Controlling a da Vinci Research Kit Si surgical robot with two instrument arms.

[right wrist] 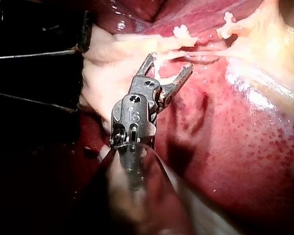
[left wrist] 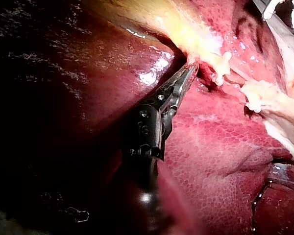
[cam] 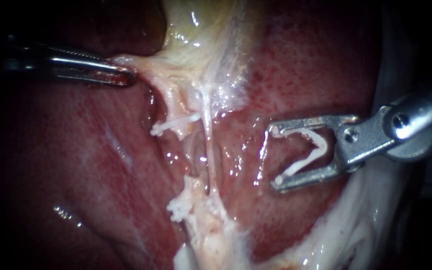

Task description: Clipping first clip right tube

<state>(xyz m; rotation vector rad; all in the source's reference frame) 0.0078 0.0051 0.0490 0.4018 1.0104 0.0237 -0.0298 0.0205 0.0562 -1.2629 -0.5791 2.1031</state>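
While my left instrument [cam: 125, 76], in from 10 o'clock, pinches pale tissue [cam: 146, 67] at the gallbladder [cam: 201, 30] edge with its jaws pressed onto it, my right instrument [cam: 274, 157] sits at 3 o'clock over the liver [cam: 301, 65]. Its jaws stand wide, cradling an open white clip [cam: 312, 146] that touches both. Right tube [cam: 209, 150], a thin pale strand at centre, runs 12 to 6, apart from the clip.
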